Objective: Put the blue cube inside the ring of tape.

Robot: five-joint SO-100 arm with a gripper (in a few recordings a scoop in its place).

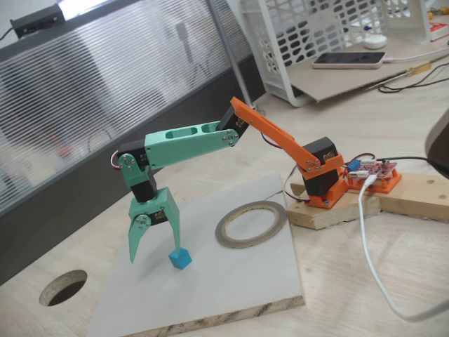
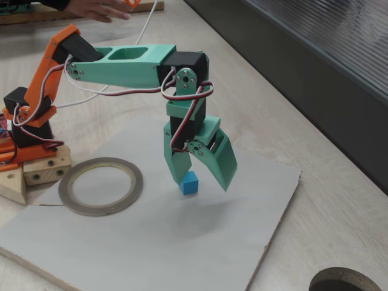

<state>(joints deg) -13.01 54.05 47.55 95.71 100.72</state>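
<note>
Beside the ring of tape (image 1: 250, 224), on the grey board (image 1: 210, 281), the blue cube (image 1: 179, 259) sits between the spread fingers of the gripper (image 1: 156, 254). I'd lower slightly, centre the cube, then close squarely before lifting toward the ring.

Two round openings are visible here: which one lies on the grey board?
The ring of tape, flat on the grey board near the orange base. The other is a dark hole cut through the wooden table, off the board.

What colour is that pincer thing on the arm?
The pincer is mint green plastic, clearest in a fixed view, open over the small sky-blue cube.
</note>
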